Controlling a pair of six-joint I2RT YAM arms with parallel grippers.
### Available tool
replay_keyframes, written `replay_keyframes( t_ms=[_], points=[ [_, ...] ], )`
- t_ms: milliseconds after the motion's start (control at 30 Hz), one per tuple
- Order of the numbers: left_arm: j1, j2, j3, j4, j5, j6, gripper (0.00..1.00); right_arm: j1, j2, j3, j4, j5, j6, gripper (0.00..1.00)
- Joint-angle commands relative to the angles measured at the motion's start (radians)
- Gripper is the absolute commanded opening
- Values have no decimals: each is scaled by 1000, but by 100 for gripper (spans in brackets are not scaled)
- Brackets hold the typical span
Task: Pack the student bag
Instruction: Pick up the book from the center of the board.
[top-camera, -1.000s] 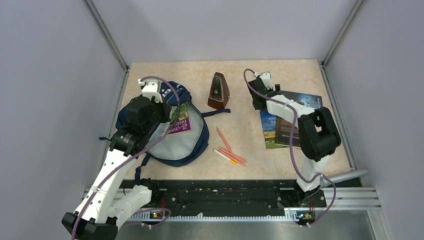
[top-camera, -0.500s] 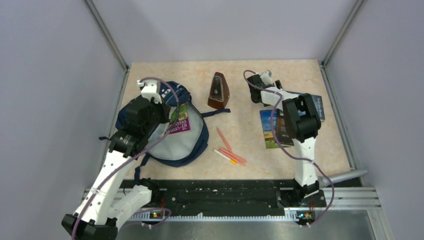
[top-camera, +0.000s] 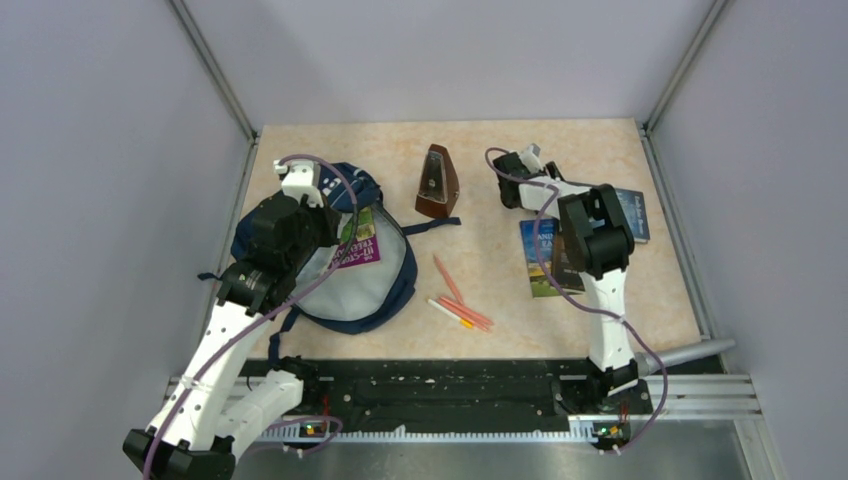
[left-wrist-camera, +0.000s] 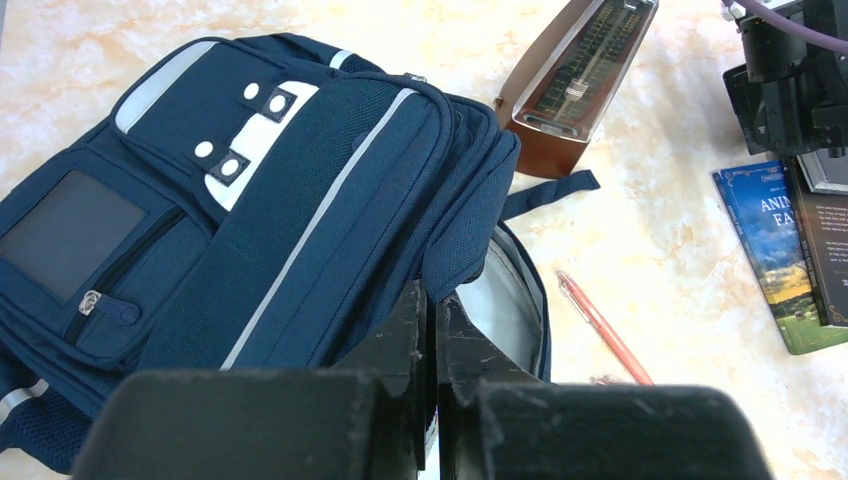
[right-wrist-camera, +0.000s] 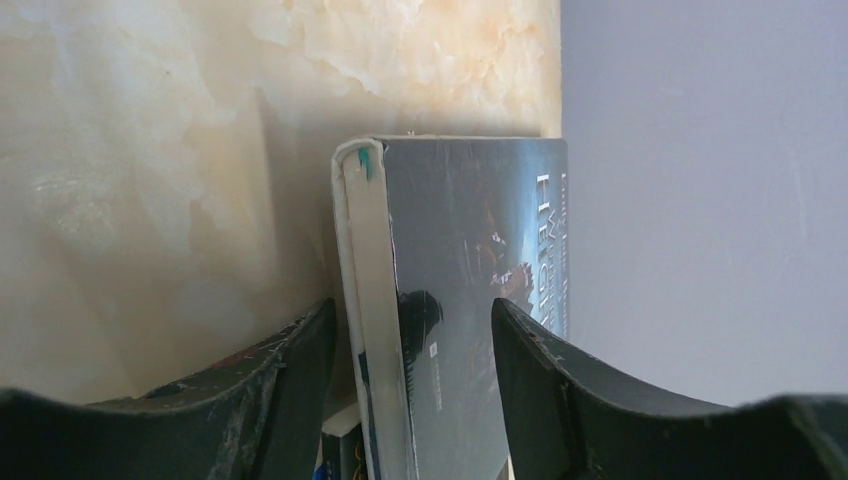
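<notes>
Where the student bag (top-camera: 355, 285) lies: at 9 o'clock on the table (top-camera: 480, 250), flat, mouth gaping toward 3 o'clock, pale lining showing; a purple-and-green booklet (top-camera: 360, 240) sits in the opening.
Left end effector (left-wrist-camera: 432, 310): fingers pressed together at the bag's upper rim; whether fabric is caught between them cannot be told.
Right end effector (right-wrist-camera: 410, 310): at 2 o'clock, fingers spread either side of the edge of a dark book (right-wrist-camera: 470, 250); neither pad clearly bears on it.
Other stock: landscape-cover book (top-camera: 538, 265) at 3 o'clock, a dark cover overlapping its right edge; wooden metronome (top-camera: 437, 183) at 12 o'clock; orange pens (top-camera: 462, 308) near centre, toward 6 o'clock.
Risk, grip: the cover looks glossy and the bite narrow; the book may pivot or slip out on lifting.
Risk, stack: the overlapped neighbour may be dragged along.
Risk, carry path: the metronome stands between book and bag; a low swing could topple it.
Risk, bag mouth: should the left hold slacken, the rim could sag and the book catch on it.
Surface: beige marbled, smooth, hard, faint sheen.
Room: plain lilac-grey panels (top-camera: 450, 50) on three sides, metal corner posts, black rail (top-camera: 450, 385) at 6 o'clock.
</notes>
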Motion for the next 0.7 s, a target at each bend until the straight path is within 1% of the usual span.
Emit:
replay_keyframes(
  t_ms=[0, 167, 400, 433, 533, 600, 667],
  points=[
    [9, -29, 13, 75, -30, -2, 0, -11, 32, 28, 67, 57, -64, 57],
    [9, -29, 14, 76, -26, -4, 0, -10, 52, 11, 130, 93, -129, 54],
    [9, -30, 15, 76, -26, -5, 0, -11, 62, -10, 190, 111, -173, 49],
    [9, -30, 15, 76, -26, -5, 0, -12, 62, -15, 198, 112, -176, 46],
    [9, -32, 14, 76, -26, -6, 0, -13, 53, -41, 240, 115, -192, 32],
    [9, -32, 15, 76, -26, -6, 0, -13, 49, -50, 255, 120, -202, 28],
    [9, -32, 14, 76, -26, -6, 0, -12, 42, -58, 269, 126, -211, 20]
  ],
)
